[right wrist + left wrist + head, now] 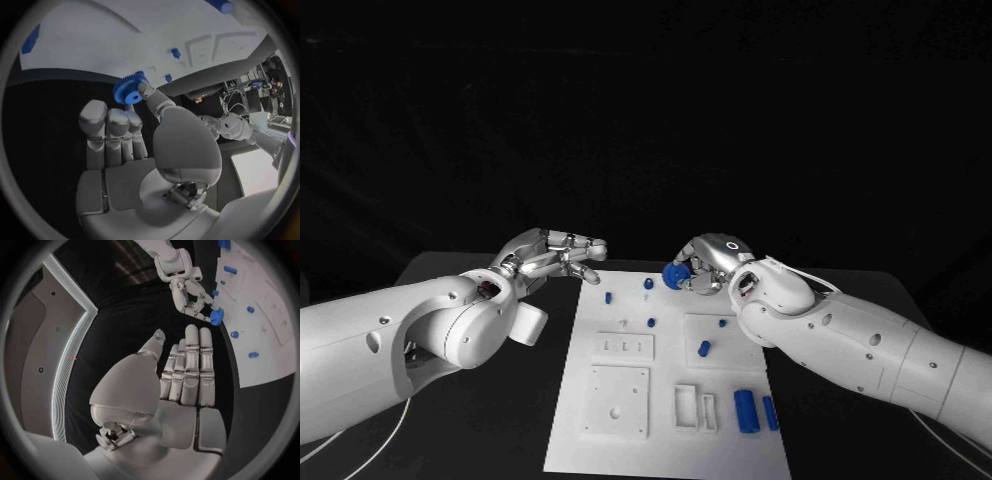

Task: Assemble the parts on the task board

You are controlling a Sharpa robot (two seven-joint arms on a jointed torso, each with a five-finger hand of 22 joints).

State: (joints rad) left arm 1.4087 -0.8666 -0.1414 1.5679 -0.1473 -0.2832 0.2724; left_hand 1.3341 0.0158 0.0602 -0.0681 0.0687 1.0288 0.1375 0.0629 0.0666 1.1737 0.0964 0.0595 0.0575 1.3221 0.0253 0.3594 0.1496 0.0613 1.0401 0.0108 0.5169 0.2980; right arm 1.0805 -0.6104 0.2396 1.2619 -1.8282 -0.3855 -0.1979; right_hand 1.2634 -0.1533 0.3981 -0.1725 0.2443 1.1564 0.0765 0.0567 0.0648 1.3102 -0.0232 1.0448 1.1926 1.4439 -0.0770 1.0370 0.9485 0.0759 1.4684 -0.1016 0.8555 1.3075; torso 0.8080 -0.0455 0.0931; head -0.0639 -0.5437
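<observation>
**Blue gear held above the board's far edge**

Black cloth covers the table (pixel 473 420) under the white task board (pixel 668 440). Right hand (pixel 708 264) pinches a small blue gear (pixel 129 89), toothed round its rim with a centre hole, just over the board's far edge. Left hand (pixel 554 256) hovers beside the board's far left corner, fingers straight and holding nothing. Blue parts (pixel 756 411) lie scattered on the board.

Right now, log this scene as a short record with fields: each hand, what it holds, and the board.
left hand: holds nothing, fingers apart, above the table beside the board's far left corner
right hand: pinches a blue gear over the board's far edge
task board: white plate, flat on the black table
other parts: small blue pegs standing in the board, two blue cylinders lying near its right edge
</observation>
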